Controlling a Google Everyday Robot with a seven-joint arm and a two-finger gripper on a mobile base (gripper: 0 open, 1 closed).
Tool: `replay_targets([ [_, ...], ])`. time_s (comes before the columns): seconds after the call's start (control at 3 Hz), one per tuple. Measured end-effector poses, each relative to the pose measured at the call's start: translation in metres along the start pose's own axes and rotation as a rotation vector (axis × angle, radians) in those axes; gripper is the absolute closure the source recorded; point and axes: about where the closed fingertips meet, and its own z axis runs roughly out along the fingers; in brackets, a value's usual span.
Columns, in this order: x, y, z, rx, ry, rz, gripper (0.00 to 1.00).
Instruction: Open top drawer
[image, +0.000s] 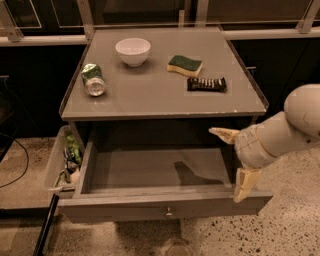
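The top drawer (165, 204) of the grey cabinet is pulled far out toward me. Its flat grey front carries a small round metal knob (169, 213) at centre, and its inside is bare. My gripper (234, 161) hangs over the drawer's right side, above the right front corner. Its two cream fingers are spread wide apart, one finger (223, 133) pointing left over the drawer and the other pointing down at the drawer's front rim. It holds nothing.
On the cabinet top (150, 95) lie a white bowl (133, 51), a crushed green can (93, 79), a green-and-yellow sponge (185, 65) and a dark snack bar (206, 84). A side bin (65, 161) with clutter hangs at the cabinet's left. A dark pole (46, 225) leans at front left.
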Motion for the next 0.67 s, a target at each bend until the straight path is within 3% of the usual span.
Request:
replay_targets([
  [0.67, -0.008, -0.073, -0.068, 0.068, -0.023, -0.073, 0.00],
])
